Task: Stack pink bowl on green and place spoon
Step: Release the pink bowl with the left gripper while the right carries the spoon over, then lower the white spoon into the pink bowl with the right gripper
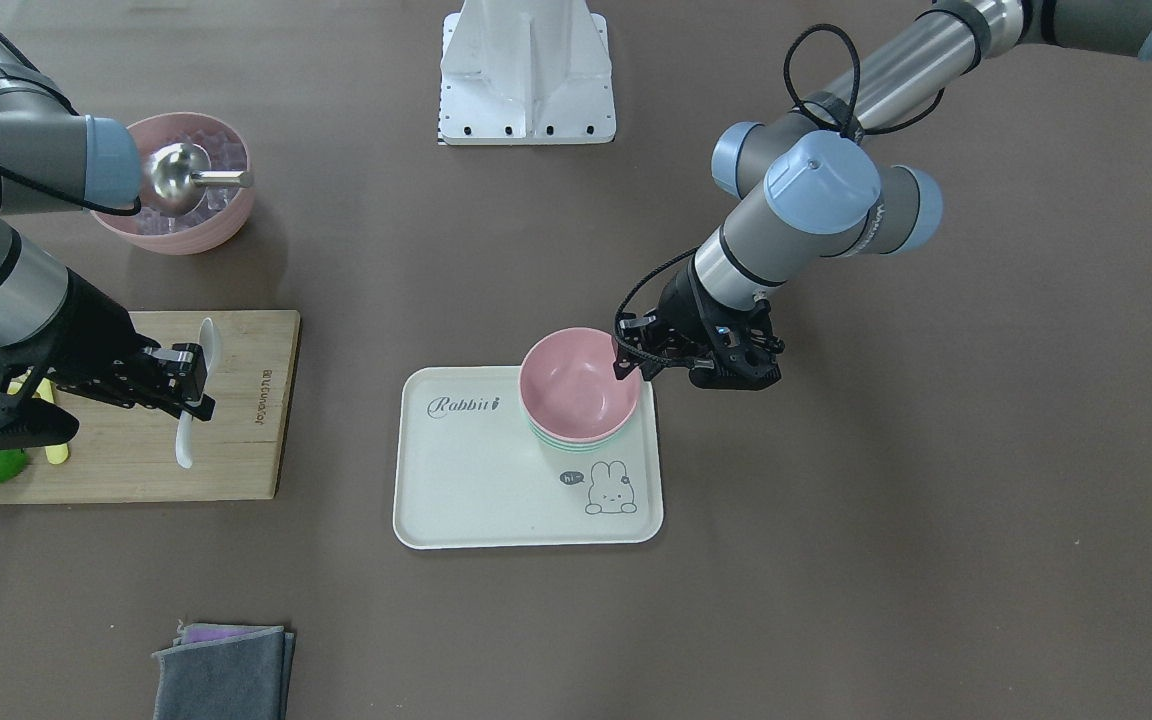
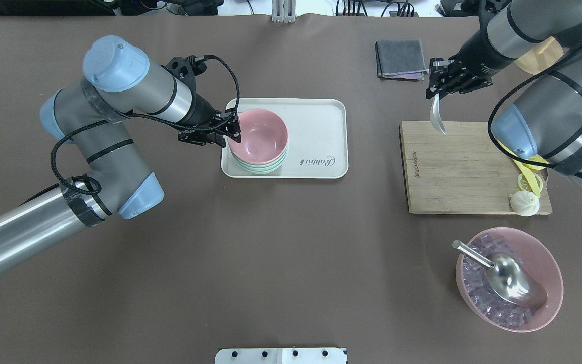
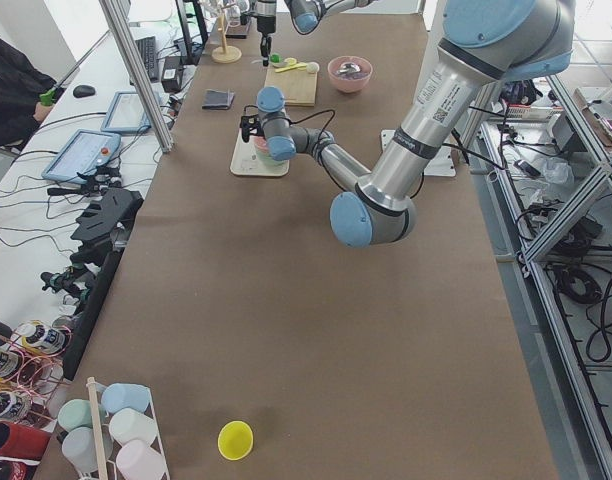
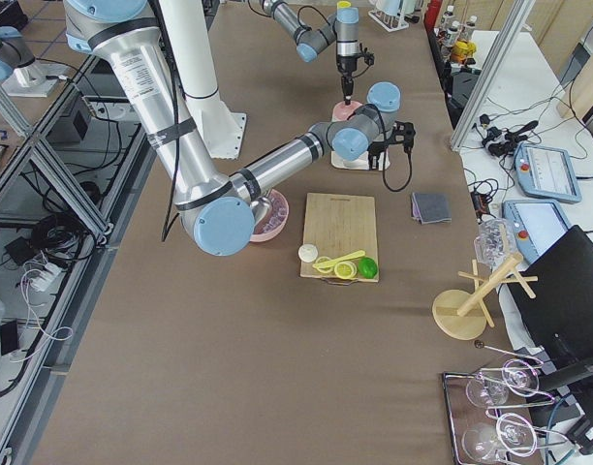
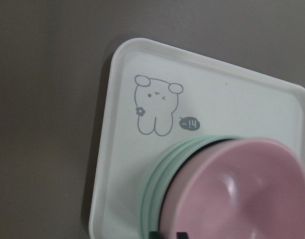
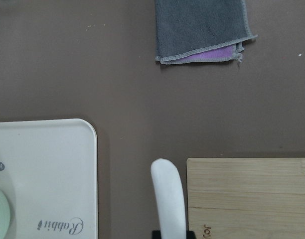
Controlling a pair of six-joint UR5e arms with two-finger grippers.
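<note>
The pink bowl sits nested in the green bowl on the white rabbit tray. My left gripper is opening at the pink bowl's rim on the robot's-left side. In the left wrist view the pink bowl fills the lower right, with green rims under it. My right gripper is shut on a white spoon. It holds the spoon above the far edge of the wooden board. In the right wrist view the spoon points up from the bottom edge.
A large pink bowl of ice with a metal scoop stands near the robot on its right. The board carries yellow rings and a white bun. A folded grey cloth lies beyond the board. The robot base plate is at centre.
</note>
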